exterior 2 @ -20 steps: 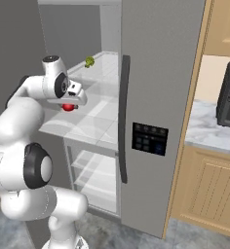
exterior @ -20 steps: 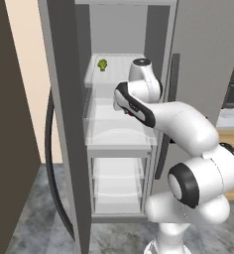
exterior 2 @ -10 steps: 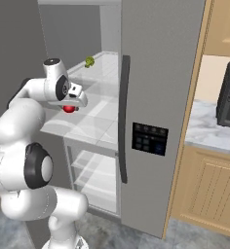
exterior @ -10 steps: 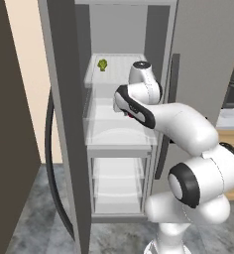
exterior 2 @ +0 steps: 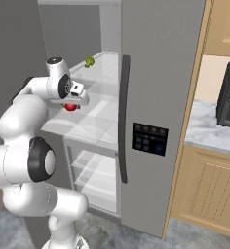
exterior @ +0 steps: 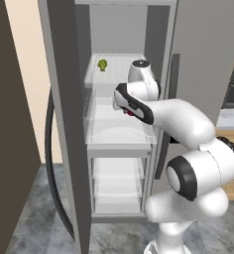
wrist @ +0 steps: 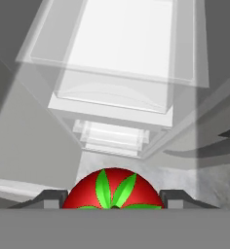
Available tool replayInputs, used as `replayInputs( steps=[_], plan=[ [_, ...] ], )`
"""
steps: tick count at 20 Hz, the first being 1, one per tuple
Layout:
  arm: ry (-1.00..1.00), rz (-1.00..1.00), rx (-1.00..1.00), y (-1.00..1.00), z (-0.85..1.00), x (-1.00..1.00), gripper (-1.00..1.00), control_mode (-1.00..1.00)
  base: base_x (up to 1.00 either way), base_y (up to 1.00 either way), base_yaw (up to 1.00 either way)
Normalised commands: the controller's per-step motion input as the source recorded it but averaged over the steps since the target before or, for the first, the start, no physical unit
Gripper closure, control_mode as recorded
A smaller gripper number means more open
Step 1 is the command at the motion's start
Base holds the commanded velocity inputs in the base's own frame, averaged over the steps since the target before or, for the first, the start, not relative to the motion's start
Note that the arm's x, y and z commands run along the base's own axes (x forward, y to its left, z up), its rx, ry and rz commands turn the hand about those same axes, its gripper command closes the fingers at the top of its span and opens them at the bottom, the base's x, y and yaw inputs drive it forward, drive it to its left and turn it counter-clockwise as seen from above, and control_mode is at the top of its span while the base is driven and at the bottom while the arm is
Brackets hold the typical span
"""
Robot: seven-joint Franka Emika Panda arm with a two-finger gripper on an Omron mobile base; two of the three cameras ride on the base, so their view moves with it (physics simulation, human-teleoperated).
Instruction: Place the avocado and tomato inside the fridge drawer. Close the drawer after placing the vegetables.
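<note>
We saw the hand (wrist: pixel 113 206) squeezing the red tomato (wrist: pixel 113 189) between its fingers, up in front of the clear fridge drawer (wrist: pixel 118 92), which was pulled open.

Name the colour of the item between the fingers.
Glossy red tomato with a green star-shaped stem top; the hand view shows it best.

The tomato (wrist: pixel 113 188) sits between the gripper's (wrist: pixel 113 198) 2 fingertips, in front of the fridge drawer (wrist: pixel 118 63), which stands pulled out.
</note>
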Motion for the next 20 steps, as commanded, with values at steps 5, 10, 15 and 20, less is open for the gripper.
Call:
replayInputs(
  steps=[5, 10, 15, 20],
  plan=[
    [0.02, 0.00, 0.00, 0.00, -0.03, 0.72, 1.00, -1.00, 0.00, 0.00, 0.00],
    [0.06, 0.00, 0.00, 0.00, -0.31, 0.43, 1.00, -1.00, 0.00, 0.00, 0.00],
    [0.05, 0.05, 0.00, 0.00, -0.58, 0.01, 1.00, -1.00, 0.00, 0.00, 0.00],
    [0.00, 0.06, 0.00, 0.00, -0.50, 0.00, 1.00, -1.00, 0.00, 0.00, 0.00]
  ],
)
